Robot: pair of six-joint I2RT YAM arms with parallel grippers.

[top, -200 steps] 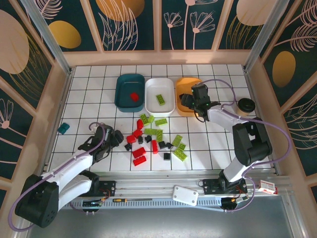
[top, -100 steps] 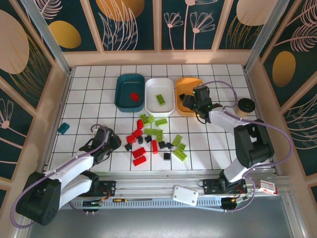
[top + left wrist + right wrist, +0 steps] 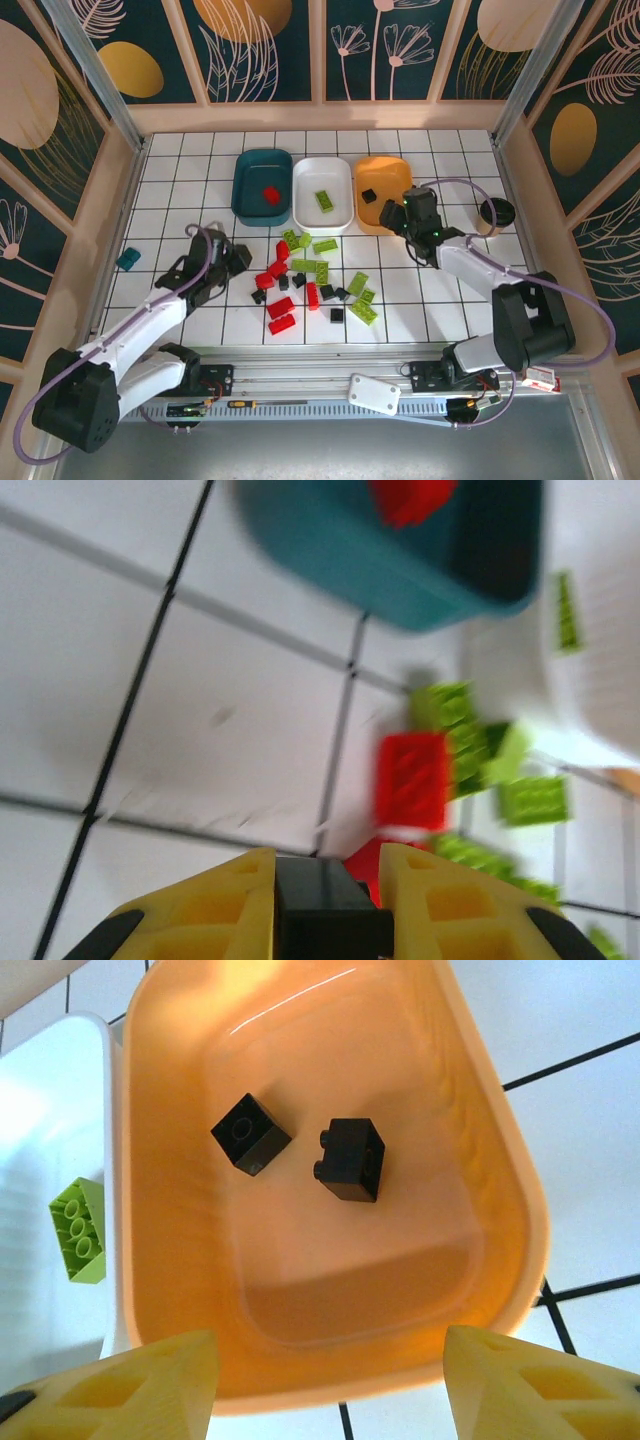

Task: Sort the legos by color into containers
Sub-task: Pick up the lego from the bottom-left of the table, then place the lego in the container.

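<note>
- So, what sits at the far left of the bench (image 3: 170, 180)?
- A lone teal block (image 3: 128, 259), well apart from everything else. Next comes the left gripper (image 3: 326, 880), low over the tiles beside the loose legos (image 3: 310, 280). Its jaws are closed tight on a black brick (image 3: 318, 905).
- And the trays?
- Three stand side by side at the back. The dark teal tray (image 3: 248, 170) holds one red brick (image 3: 270, 194). The white tray (image 3: 340, 180) holds one lime green brick (image 3: 324, 200). In front of those two, red, lime green and black pieces lie scattered on the bench, unsorted.
- The orange one?
- The orange tray (image 3: 500, 1190) has two black bricks (image 3: 349, 1158) on its floor, near each other but not touching. One lies on its side with its studs pointing left.
- And the right arm?
- The right gripper (image 3: 393, 213) hovers at that tray's near edge. Its jaws are spread wide with nothing between them. Farthest right stands a round cup (image 3: 495, 212) with a black top.
</note>
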